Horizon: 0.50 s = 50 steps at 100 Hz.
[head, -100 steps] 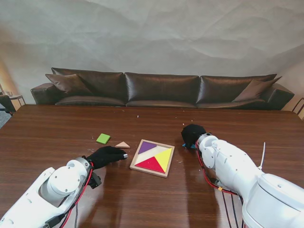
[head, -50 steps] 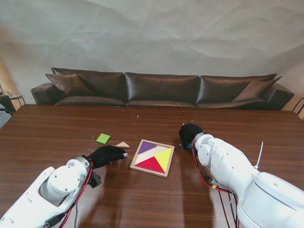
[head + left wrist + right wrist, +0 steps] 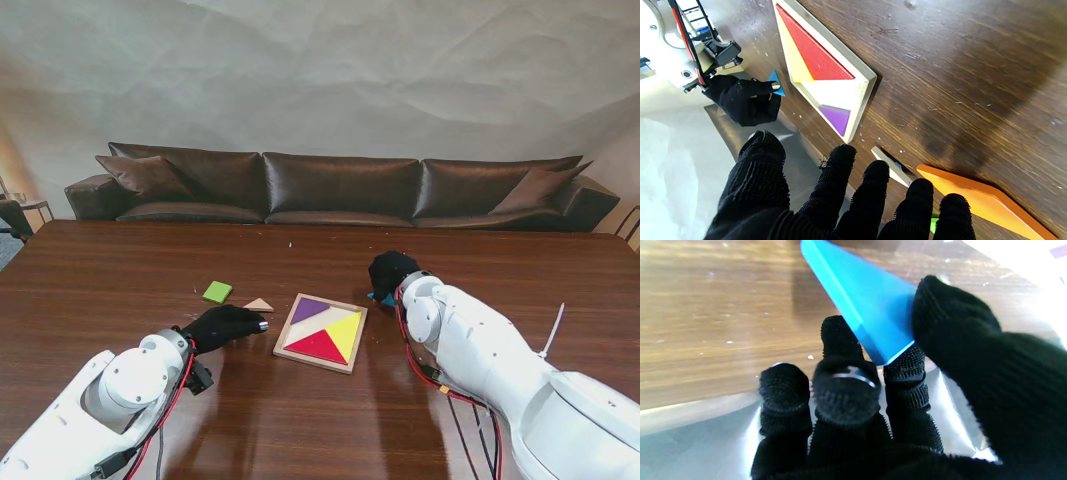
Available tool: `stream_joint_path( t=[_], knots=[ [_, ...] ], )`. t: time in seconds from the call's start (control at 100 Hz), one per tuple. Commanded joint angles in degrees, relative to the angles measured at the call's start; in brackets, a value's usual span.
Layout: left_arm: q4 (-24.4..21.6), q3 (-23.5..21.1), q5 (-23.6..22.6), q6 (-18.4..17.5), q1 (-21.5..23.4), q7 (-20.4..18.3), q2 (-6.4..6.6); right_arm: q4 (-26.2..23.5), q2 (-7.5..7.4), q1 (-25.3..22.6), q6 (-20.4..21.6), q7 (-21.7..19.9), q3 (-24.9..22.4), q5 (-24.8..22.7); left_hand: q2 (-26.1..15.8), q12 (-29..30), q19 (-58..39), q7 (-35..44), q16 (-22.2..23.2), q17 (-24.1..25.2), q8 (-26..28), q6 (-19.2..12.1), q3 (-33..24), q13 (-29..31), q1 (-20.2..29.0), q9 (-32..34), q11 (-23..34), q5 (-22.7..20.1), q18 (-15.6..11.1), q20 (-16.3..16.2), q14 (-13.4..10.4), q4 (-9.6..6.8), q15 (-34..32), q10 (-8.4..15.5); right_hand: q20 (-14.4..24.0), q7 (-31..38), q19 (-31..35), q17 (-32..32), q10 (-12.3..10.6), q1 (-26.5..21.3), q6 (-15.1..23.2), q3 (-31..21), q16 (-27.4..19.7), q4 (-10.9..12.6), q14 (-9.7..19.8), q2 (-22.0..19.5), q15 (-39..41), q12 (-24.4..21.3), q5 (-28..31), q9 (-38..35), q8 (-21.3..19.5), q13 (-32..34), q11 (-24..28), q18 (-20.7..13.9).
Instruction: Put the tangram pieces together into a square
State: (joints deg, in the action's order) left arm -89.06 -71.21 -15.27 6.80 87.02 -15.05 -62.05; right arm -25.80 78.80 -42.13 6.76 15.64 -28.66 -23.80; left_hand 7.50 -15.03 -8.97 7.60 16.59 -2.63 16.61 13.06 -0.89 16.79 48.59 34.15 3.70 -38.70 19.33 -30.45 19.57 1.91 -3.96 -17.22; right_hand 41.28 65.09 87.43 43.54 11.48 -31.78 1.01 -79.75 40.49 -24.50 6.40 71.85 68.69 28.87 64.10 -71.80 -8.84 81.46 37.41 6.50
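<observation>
My right hand (image 3: pixel 391 273) pinches a blue triangle piece (image 3: pixel 870 308) between the thumb and the fingers, close to the far right corner of the wooden tray (image 3: pixel 288 327). My left hand (image 3: pixel 222 326) hovers above the table (image 3: pixel 120 270) with fingers spread and holds nothing, just left of the tray. In the tray lie a red triangle (image 3: pixel 318 346), a yellow triangle (image 3: pixel 347 331) and a purple triangle (image 3: pixel 308 308). Farther from me than my left hand lie a beige triangle (image 3: pixel 259 305) and a green square (image 3: pixel 217 292). An orange piece (image 3: pixel 977 200) lies near my left fingers.
</observation>
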Motion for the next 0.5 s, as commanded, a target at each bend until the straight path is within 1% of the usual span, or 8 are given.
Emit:
stream_joint_path(
  t=[0.0,0.13,0.29,0.42,0.49],
  knots=[
    [-0.02,-0.18,0.1,-0.24,0.12,-0.79,-0.15,-1.85,-0.42,-0.71,-0.82,-1.14,-0.41,-0.2,-2.49,-0.34,-0.2,0.04,0.31,-0.04,0.33,0.26,1.34,0.33,-0.53,1.72,0.33,-1.01,-0.98,-0.47,0.02,-0.94,-0.08,-0.24,1.22,2.63,3.9,20.56,-3.43,-3.0,0.5,-3.74,0.1,-0.42,2.25,1.92,1.4,0.12,3.28,-11.34,-0.65,-5.65,3.73,-0.94],
    [0.01,-0.24,0.05,-0.36,0.11,-0.72,-0.16,-7.02,-1.66,-2.74,-3.24,-1.74,-2.81,-0.13,-2.47,-0.34,-0.19,0.03,0.3,-0.04,0.32,0.17,1.34,0.28,-0.54,1.73,0.33,-0.99,-1.03,-0.46,0.03,-0.94,-0.06,-0.31,1.35,2.7,3.97,20.55,-3.25,-3.2,0.32,-3.8,0.1,-0.33,2.19,1.77,1.41,0.25,3.12,-11.24,-1.06,-5.69,3.67,-0.84],
    [0.28,-0.13,0.23,-0.68,-0.06,-0.59,-0.21,-13.53,-2.68,-5.76,-6.31,-2.45,-5.53,0.56,-2.48,-0.33,-0.18,0.04,0.31,-0.03,0.33,0.31,1.35,0.32,-0.57,1.69,0.32,-1.03,-1.0,-0.45,0.02,-0.93,-0.07,-0.32,1.49,2.72,4.05,20.58,-3.14,-3.46,-0.01,-3.72,0.02,-0.21,2.12,1.57,1.35,0.47,2.95,-11.26,-1.63,-5.71,3.67,-0.89],
    [0.32,-0.16,0.36,-0.87,0.01,-0.53,-0.23,-18.44,-3.01,-8.38,-8.57,-2.45,-7.43,1.62,-2.46,-0.33,-0.17,0.01,0.31,-0.02,0.32,0.2,1.36,0.33,-0.58,1.68,0.32,-0.94,-1.0,-0.44,0.0,-0.93,-0.08,-0.3,1.54,2.6,4.02,20.56,-3.14,-3.51,-0.01,-3.76,-0.08,-0.13,2.17,1.43,1.29,0.56,2.96,-11.17,-1.84,-5.7,3.57,-0.89],
    [0.33,-0.26,0.4,-1.04,0.12,-0.37,-0.26,-20.74,-2.83,-9.75,-9.97,-2.06,-8.33,2.64,-2.49,-0.33,-0.18,0.01,0.31,-0.05,0.32,0.13,1.35,0.36,-0.58,1.69,0.32,-0.94,-1.01,-0.44,-0.02,-0.93,-0.09,-0.2,1.59,2.54,4.02,20.57,-3.0,-3.66,-0.04,-3.76,-0.15,-0.11,2.01,1.48,1.26,0.63,2.96,-11.22,-1.93,-5.71,3.54,-0.82]
  ],
)
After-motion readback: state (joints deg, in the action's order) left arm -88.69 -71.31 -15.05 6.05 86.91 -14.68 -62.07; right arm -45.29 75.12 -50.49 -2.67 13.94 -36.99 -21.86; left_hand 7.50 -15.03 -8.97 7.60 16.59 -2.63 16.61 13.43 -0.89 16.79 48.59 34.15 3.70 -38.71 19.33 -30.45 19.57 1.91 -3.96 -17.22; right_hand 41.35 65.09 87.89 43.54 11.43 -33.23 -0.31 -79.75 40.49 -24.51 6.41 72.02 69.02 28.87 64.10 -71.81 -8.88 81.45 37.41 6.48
